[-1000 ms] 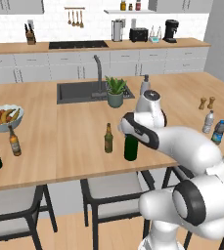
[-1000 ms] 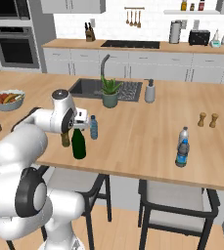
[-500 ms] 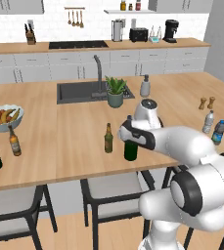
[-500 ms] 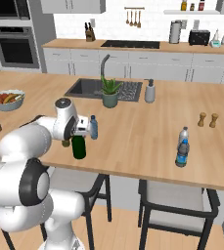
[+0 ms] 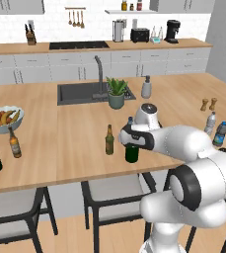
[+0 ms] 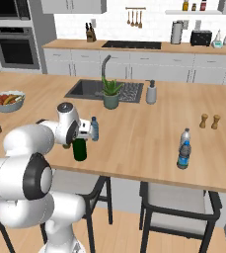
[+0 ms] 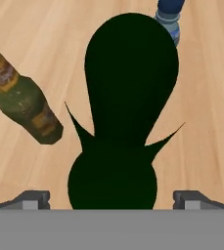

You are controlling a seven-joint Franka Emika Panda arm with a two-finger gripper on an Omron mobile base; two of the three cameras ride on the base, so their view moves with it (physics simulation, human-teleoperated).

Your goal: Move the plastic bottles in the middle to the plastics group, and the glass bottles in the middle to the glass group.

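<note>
The gripper (image 7: 111,197) straddles the green wine bottle (image 7: 128,112), jaws wide, ungripped; the beer bottle (image 7: 23,100) label is unreadable.

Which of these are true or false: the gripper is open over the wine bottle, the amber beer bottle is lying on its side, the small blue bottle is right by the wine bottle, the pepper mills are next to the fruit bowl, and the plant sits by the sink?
1. The gripper is open, its tips either side of the wine bottle. True.
2. The amber beer bottle lies on its side. False: it stands upright on the counter.
3. The small blue bottle stands close by the wine bottle. True.
4. The pepper mills are beside the fruit bowl. False: they are at opposite ends of the counter.
5. The plant sits by the sink. True.
</note>
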